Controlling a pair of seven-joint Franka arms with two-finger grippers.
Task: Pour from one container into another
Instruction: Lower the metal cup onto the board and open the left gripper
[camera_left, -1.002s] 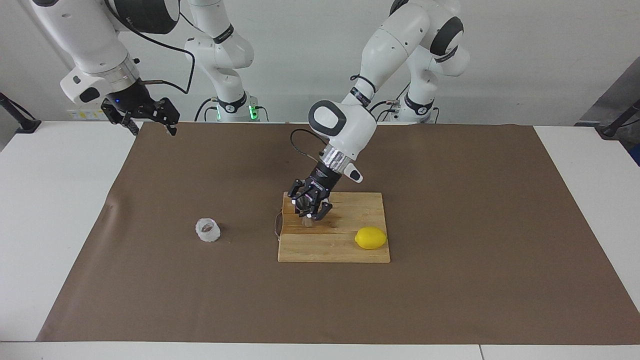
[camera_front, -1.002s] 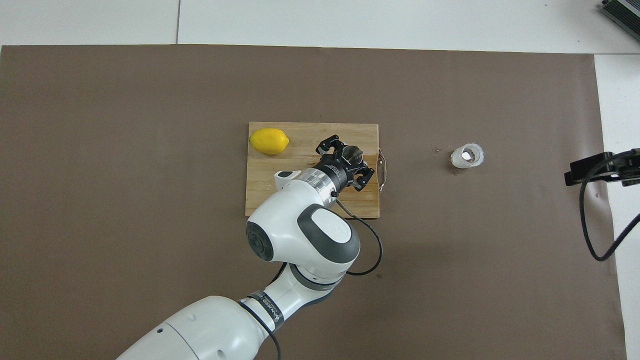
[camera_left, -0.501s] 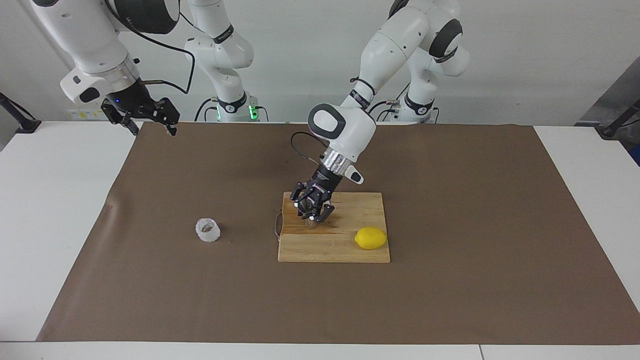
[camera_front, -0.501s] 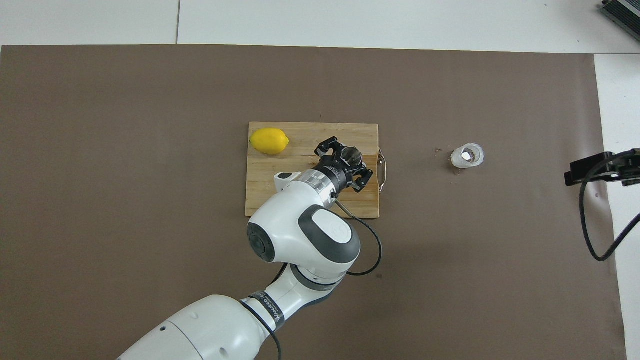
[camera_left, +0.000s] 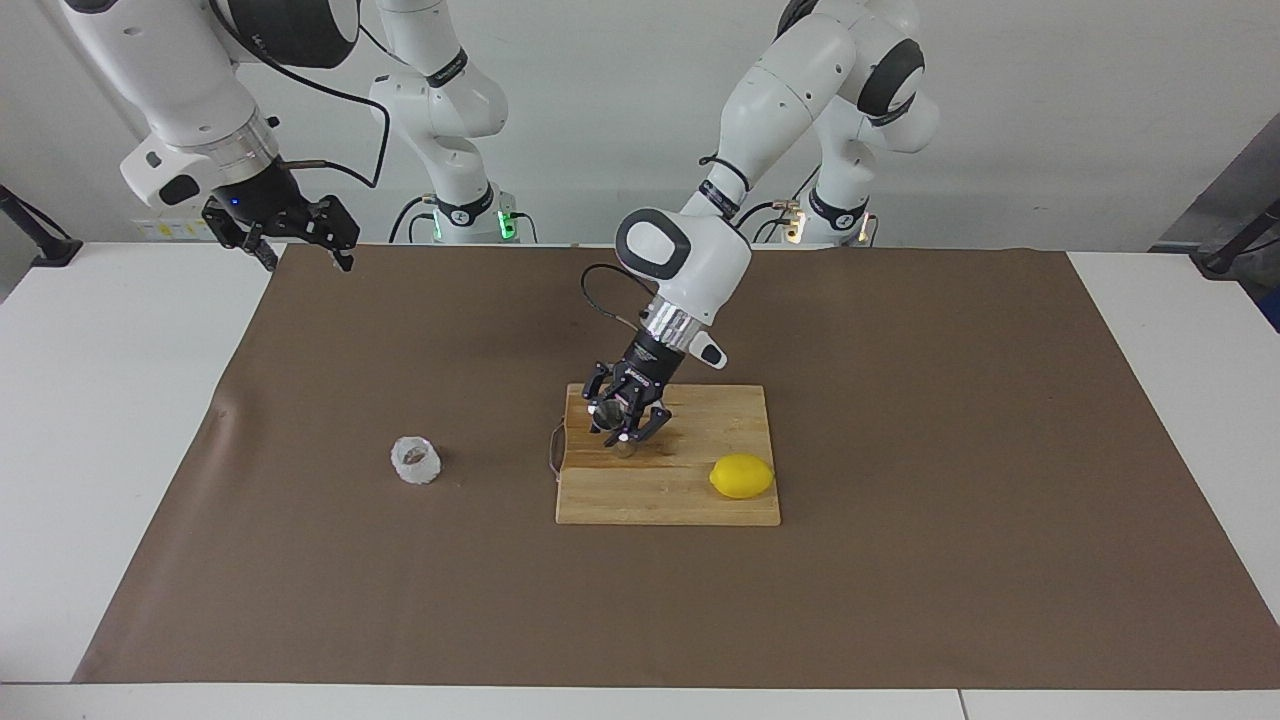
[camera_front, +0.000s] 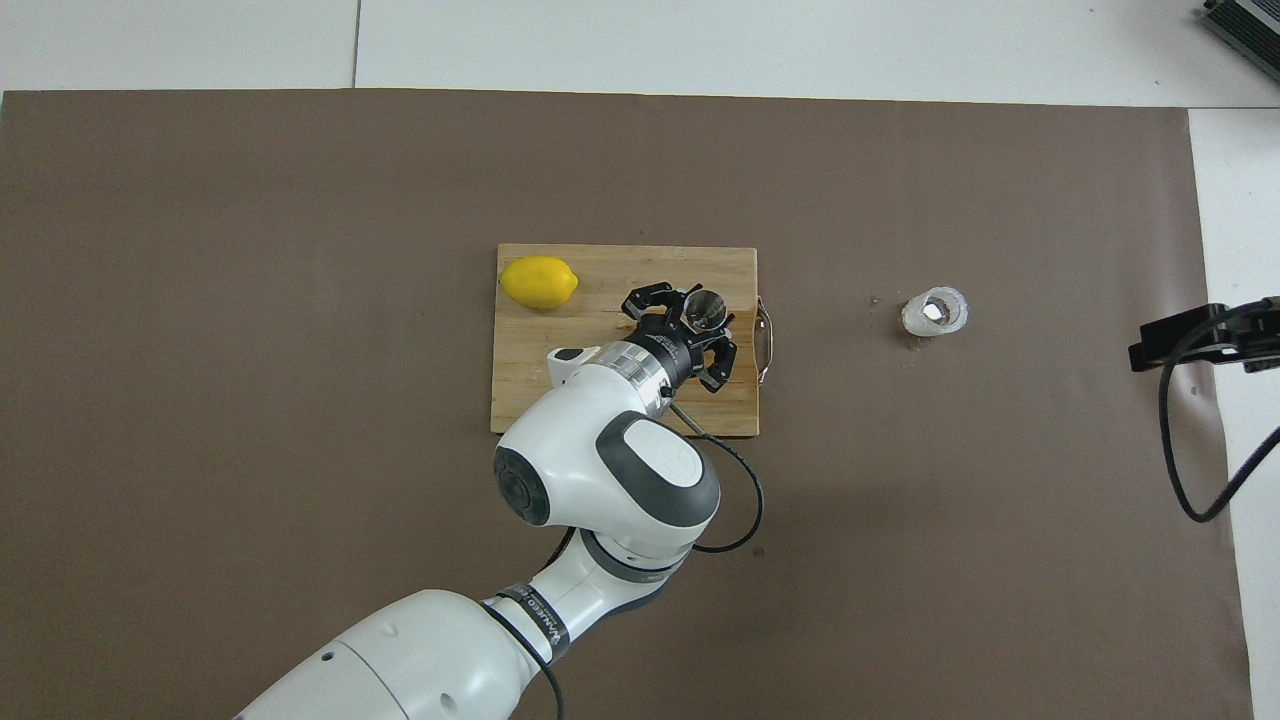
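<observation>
The steel jigger (camera_left: 626, 449) (camera_front: 707, 308) stands upright on the wooden cutting board (camera_left: 690, 503) (camera_front: 522, 352), near the handle end. My left gripper (camera_left: 625, 427) (camera_front: 688, 326) hangs tilted just over it, open, its fingers spread to either side of the jigger's upper cone and holding nothing. The small ridged whitish cup (camera_left: 416, 459) (camera_front: 935, 312) sits on the brown mat toward the right arm's end of the table. My right gripper (camera_left: 292, 238) (camera_front: 1195, 338) waits open above the mat's corner by its base.
A yellow lemon (camera_left: 742, 476) (camera_front: 539, 282) lies on the board's corner farthest from the robots, toward the left arm's end. A wire handle (camera_left: 553, 452) (camera_front: 766, 340) sticks out of the board toward the cup. The brown mat (camera_left: 900, 580) covers most of the table.
My left gripper was shut on the jigger and has let go of it, its fingers spreading and the hand staying at about the same height. The jigger stays on the board. The right arm has not moved.
</observation>
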